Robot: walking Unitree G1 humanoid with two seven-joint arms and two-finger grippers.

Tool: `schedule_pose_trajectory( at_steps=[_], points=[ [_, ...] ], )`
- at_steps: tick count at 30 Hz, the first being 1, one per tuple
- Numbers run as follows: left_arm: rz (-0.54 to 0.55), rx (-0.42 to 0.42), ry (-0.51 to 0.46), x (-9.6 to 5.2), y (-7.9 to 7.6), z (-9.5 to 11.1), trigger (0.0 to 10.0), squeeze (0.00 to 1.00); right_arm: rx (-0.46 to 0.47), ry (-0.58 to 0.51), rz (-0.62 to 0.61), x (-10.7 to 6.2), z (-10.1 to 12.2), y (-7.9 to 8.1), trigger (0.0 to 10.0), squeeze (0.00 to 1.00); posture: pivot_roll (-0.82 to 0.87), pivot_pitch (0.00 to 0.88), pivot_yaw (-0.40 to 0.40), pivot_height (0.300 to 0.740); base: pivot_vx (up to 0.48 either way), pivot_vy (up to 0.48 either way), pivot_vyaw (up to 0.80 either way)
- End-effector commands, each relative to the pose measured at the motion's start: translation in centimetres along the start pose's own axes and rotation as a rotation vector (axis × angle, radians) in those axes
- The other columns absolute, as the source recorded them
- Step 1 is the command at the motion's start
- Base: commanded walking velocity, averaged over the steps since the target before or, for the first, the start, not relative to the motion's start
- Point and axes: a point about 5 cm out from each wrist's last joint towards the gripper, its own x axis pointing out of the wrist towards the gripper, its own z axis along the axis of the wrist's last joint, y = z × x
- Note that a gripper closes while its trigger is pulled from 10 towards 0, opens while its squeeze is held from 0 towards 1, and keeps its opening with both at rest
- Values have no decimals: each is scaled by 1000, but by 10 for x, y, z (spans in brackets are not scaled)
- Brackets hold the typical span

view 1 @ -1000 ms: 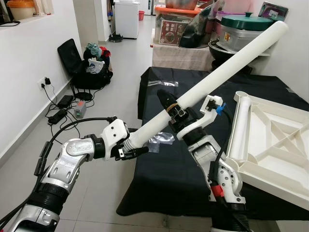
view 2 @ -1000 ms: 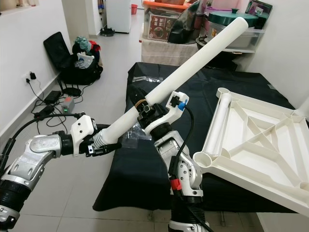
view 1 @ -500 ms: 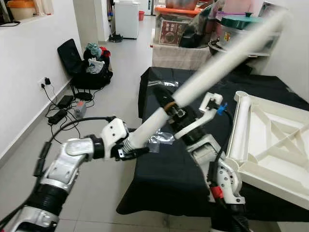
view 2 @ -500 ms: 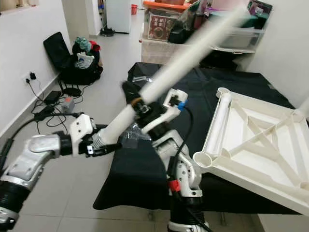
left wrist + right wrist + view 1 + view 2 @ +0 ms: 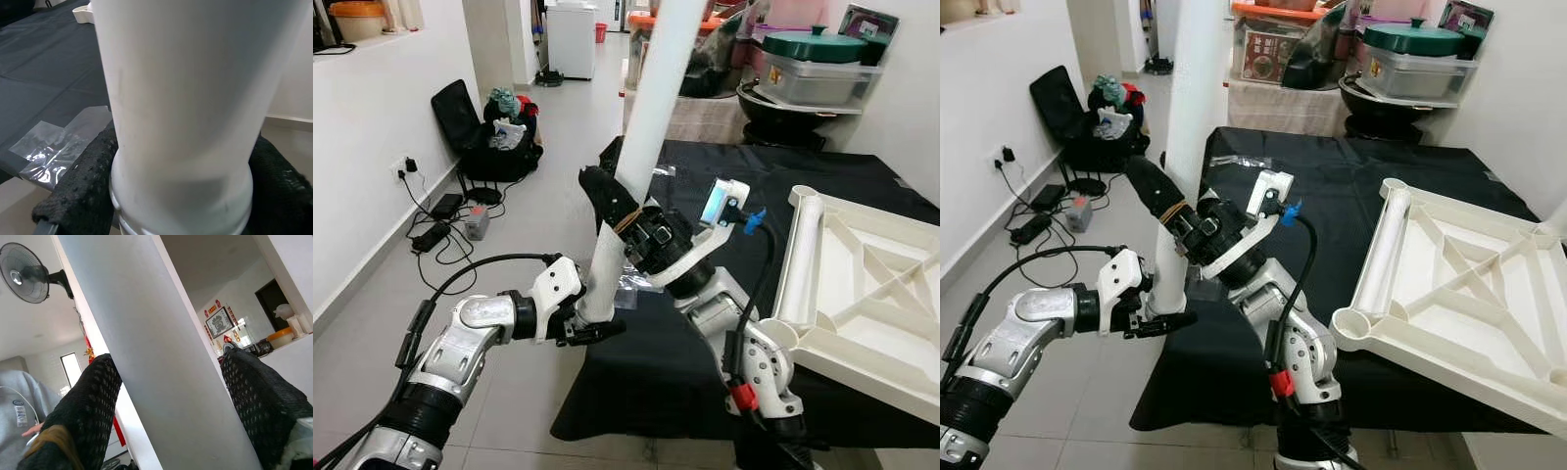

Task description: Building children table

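Observation:
A long white tube, the table leg (image 5: 651, 88), stands almost upright over the table's left front corner. My left gripper (image 5: 590, 318) is shut on its lower end, and the black fingers (image 5: 83, 196) flank the leg (image 5: 186, 98) in the left wrist view. Higher up, my right gripper (image 5: 622, 220) is shut around the same leg, its fingers (image 5: 93, 406) on either side of the leg (image 5: 146, 357). The white tabletop (image 5: 871, 304) lies upside down on the right, with another leg (image 5: 801, 255) lying along its left rim.
A black cloth covers the table (image 5: 822, 176); a clear plastic bag (image 5: 58, 142) lies by its left edge. A black bag with clothes (image 5: 494, 132) and cables (image 5: 440, 220) sit by the left wall. Boxes and a pot (image 5: 813, 64) stand behind. A person's grey sleeve (image 5: 19, 401) appears in the right wrist view.
The leg has swung from slanting up towards the right to nearly upright. My right gripper moved left and up with it, while the left gripper stayed on the lower end.

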Motion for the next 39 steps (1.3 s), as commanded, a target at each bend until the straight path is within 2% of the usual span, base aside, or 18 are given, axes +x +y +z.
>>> schedule_pose_trajectory(
  at_steps=[1,5,6,7,8,9,10,11,12,13,20,24,29,32,33,36,37,39],
  points=[
    [-45,20,20,3,-4,0,10000,0,-5,1,60,9,1,9,10000,0,90,0,-61,740,0,0,0],
    [-43,31,28,0,-2,2,10000,0,-48,65,35,7,-8,3,10000,0,93,0,-62,740,0,0,0],
    [-49,44,40,-2,-2,2,10000,0,-97,127,11,3,-14,-2,8314,0,92,0,-62,740,0,0,0],
    [-57,53,50,-3,-2,1,10000,0,-148,182,-6,-1,-19,-7,7961,0,92,0,-62,740,0,0,0],
    [-64,59,56,-4,-2,1,10000,0,-183,224,-19,-4,-23,-11,4784,0,91,0,-60,740,0,0,0],
    [-70,62,60,-5,-3,1,10000,0,-207,249,-32,-7,-26,-14,4784,0,91,0,-60,740,0,0,0],
    [-78,65,64,-5,-3,2,10000,0,-222,264,-47,-9,-27,-18,2863,0,92,0,-60,740,0,0,0],
    [-84,69,68,-6,-3,2,10000,0,-232,273,-60,-11,-28,-21,1490,0,92,0,-60,740,0,0,0],
    [-87,71,70,-6,-3,2,10000,0,-238,278,-67,-12,-28,-22,1490,0,92,0,-60,740,0,0,0],
    [-92,72,72,-7,-3,2,10000,0,-247,285,-72,-14,-28,-24,0,0,92,0,-60,740,0,0,0],
    [-117,79,84,-10,-3,3,10000,0,-274,297,-110,-18,-28,-31,0,0,94,0,-57,740,0,0,0],
    [-139,72,91,-10,-7,1,10000,0,-271,224,-139,-15,-22,-34,0,0,92,0,-53,740,0,0,0],
    [-150,66,94,-10,-9,0,10000,0,-278,203,-137,-14,-19,-34,0,0,92,0,-53,740,0,0,0],
    [-160,44,65,-10,-10,2,10000,0,-272,143,-156,-13,-12,-36,0,0,92,0,-54,740,0,0,0],
    [-157,31,39,-10,-10,4,10000,1000,-268,118,-163,-12,-8,-36,0,0,92,0,-54,740,0,0,0],
    [-113,-18,-62,-11,-2,14,10000,1000,-265,94,-170,-12,-5,-37,0,0,87,0,-52,740,0,0,0],
    [-113,-18,-62,-11,-2,14,10000,1000,-265,94,-170,-12,-5,-37,0,0,87,0,-52,740,0,0,0],
    [-49,-36,-139,-12,8,24,10000,1000,-286,103,-195,-14,-5,-40,0,0,90,0,-54,740,0,0,0]
  ],
)
